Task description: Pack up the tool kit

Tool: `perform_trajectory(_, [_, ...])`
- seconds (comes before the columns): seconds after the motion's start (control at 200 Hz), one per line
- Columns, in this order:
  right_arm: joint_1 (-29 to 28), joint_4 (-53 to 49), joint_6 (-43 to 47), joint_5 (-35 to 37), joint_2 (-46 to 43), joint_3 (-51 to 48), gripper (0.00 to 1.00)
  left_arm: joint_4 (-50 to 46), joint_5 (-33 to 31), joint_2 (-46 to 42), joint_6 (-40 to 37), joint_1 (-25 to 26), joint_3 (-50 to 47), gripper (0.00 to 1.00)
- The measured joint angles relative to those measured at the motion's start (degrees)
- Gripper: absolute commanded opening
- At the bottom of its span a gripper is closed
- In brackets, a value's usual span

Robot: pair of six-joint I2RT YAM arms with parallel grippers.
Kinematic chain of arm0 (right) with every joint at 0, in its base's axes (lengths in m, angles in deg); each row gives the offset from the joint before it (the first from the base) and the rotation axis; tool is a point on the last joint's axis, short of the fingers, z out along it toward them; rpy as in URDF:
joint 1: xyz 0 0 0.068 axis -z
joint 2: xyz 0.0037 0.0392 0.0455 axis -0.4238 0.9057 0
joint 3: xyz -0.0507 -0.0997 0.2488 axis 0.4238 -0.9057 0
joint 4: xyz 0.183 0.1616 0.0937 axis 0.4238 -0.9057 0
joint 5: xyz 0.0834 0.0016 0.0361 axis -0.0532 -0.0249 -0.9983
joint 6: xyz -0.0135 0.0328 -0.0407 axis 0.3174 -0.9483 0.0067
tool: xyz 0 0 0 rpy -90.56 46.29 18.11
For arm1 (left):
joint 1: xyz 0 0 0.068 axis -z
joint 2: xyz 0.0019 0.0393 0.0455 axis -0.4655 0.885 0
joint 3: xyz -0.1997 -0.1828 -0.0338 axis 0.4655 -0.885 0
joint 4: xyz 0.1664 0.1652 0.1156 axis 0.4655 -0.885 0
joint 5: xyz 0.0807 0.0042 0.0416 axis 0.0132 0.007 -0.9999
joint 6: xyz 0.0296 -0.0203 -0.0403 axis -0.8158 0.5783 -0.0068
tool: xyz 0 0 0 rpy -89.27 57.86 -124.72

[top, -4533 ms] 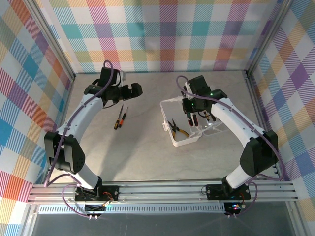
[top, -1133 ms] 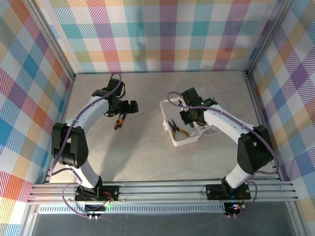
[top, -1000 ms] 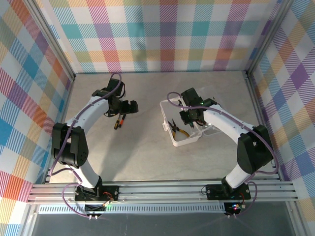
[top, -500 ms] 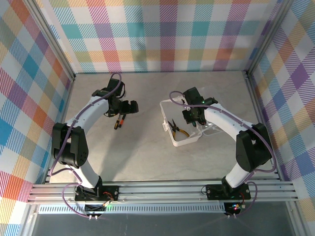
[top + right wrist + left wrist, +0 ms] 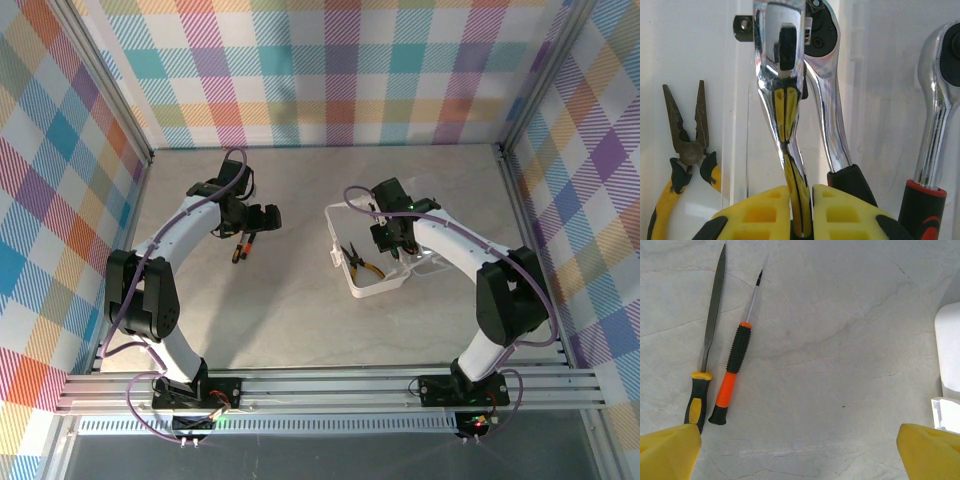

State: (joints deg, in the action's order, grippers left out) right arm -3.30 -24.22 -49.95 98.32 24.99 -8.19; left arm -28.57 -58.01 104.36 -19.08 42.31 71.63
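Chrome ratchet (image 5: 785,75) is pinched in my right gripper (image 5: 801,200), now lowered into the white case (image 5: 372,291) beside the pliers (image 5: 682,150). My left gripper (image 5: 800,450), jaws wide, has dropped over the screwdriver (image 5: 732,370) on the table (image 5: 840,340), likely my next pick.

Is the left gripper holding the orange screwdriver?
No, the orange screwdriver lies on the table beside a file, clear of the open left gripper.

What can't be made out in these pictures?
Top view: the ratchets in the case, mostly hidden under the right arm.
Left wrist: the case, cut off by the right edge; the file handle's end, behind a finger.
Right wrist: the pliers' handle ends, behind the right gripper or past the bottom edge.
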Motion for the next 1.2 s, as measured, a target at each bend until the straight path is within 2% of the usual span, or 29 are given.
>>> perform_trajectory(0.11, [0.0, -0.2, 0.04, 0.07, 0.17, 0.22, 0.23, 0.0, 0.0, 0.0, -0.02, 0.0, 0.0, 1.0])
perform_trajectory(0.35, [0.26, -0.9, 0.5, 0.9, 0.2, 1.29, 0.34, -0.04, -0.07, 0.11, -0.31, 0.0, 0.0, 1.0])
perform_trajectory(0.46, [0.24, -1.57, 0.76, 0.9, 0.15, 2.25, 0.44, -0.04, -0.26, 0.52, -0.63, 0.0, 0.0, 1.0])
perform_trajectory(0.57, [0.2, -2.38, 0.94, 0.9, -0.42, 3.41, 0.62, -0.44, -0.94, 1.18, -1.09, -0.04, 0.0, 1.0])
perform_trajectory(0.68, [0.17, -3.3, 0.59, 0.66, -2.08, 4.61, 0.9, -0.66, -1.84, 1.73, -1.33, -0.11, 0.0, 1.0])
perform_trajectory(0.76, [-0.11, -3.65, 0.87, 0.2, -3.58, 5.11, 1.0, -0.68, -2.69, 2.29, -1.44, -0.26, 0.0, 0.97])
perform_trajectory(0.94, [-1.33, -4.13, 1.31, -3.08, -6.58, 5.16, 0.99, -0.72, -5.29, 5.53, -1.42, -2.12, 0.0, 0.84])
perform_trajectory(1.055, [-2.6, -4.28, 1.27, -4.5, -6.58, 5.18, 0.99, -0.83, -7.65, 8.55, -1.07, -2.78, 0.04, 0.7])
perform_trajectory(1.2, [-3.63, -4.35, 1.27, -5.22, -6.4, 5.2, 0.99, -1.4, -9.9, 10.86, -1.49, -3.06, 0.9, 0.59])
